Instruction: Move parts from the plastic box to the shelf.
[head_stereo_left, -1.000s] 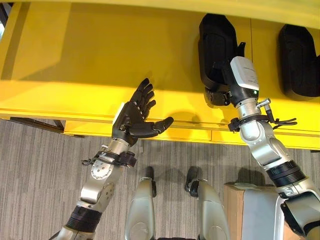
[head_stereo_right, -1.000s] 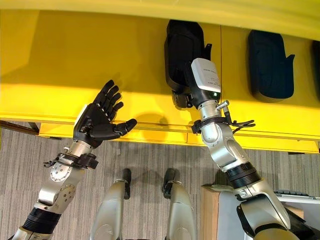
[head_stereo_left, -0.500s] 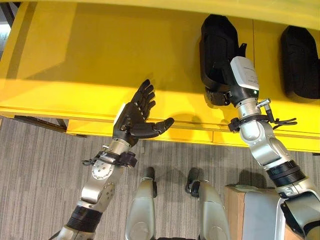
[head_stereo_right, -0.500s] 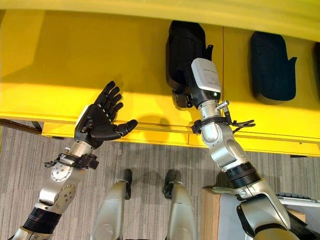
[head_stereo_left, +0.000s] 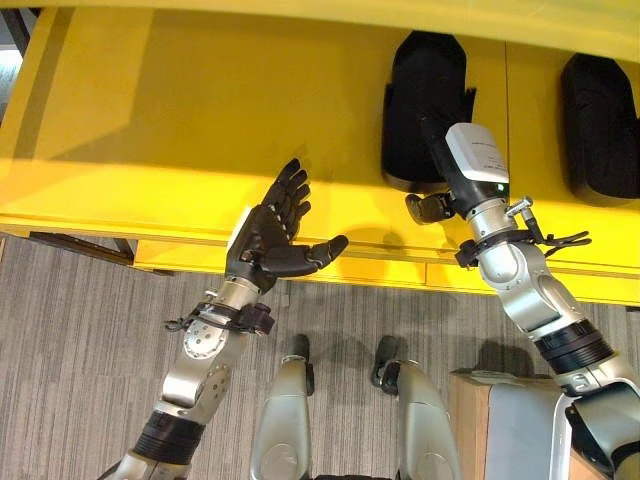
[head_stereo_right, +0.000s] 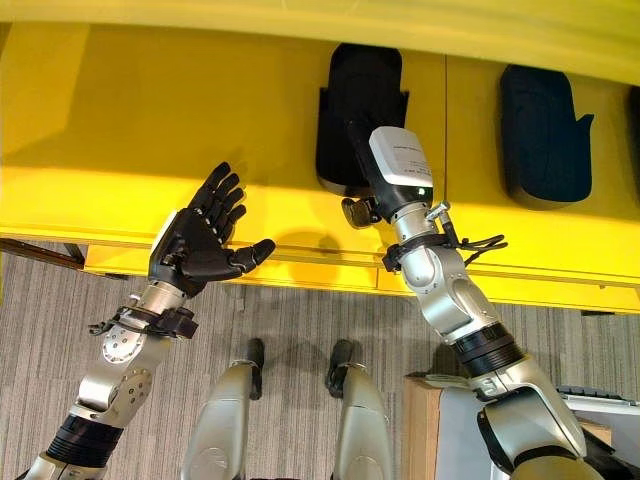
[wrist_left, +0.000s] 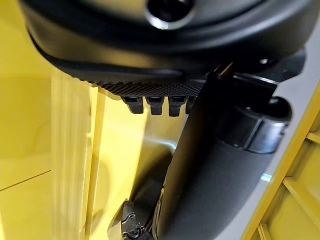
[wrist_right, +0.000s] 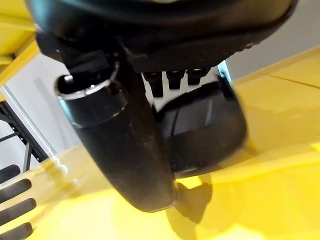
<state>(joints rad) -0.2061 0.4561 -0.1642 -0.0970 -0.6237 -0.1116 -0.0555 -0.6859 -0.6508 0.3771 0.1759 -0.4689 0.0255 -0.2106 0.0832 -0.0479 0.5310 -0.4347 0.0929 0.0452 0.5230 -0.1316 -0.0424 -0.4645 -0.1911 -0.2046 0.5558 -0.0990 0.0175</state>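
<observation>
The black part (head_stereo_left: 425, 105) lies flat on the yellow shelf (head_stereo_left: 180, 110) in the upper middle of the left eye view, its long axis running up and down the frame, the broad rounded end toward the top. The right hand (head_stereo_left: 432, 205) sits at the part's lower right side, its fingers overlapping the part in view, at the shelf's front edge, so the part lies beyond that hand, up-frame and to the left of it. A gap seems to show between the thumb and the part in the right eye view, though the wrist hides most of the fingers, so I cannot tell for sure whether contact is broken. In the right wrist view the thumb (wrist_right: 130, 150) stands straight and the fingers hang straight past the palm, with nothing clasped; the part shows beyond them resting on the shelf. That hand reads as open and empty.

A second part (head_stereo_left: 598, 125) of like shape lies at the upper right, well apart from the first.

The left hand (head_stereo_left: 270, 235) is at centre-left, palm up, fingers spread and holding nothing, over the shelf's front edge and well apart from both parts. The right hand is much the nearer to the placed part.

The part is matt black, smooth, moulded, with small tabs at its sides.
</observation>
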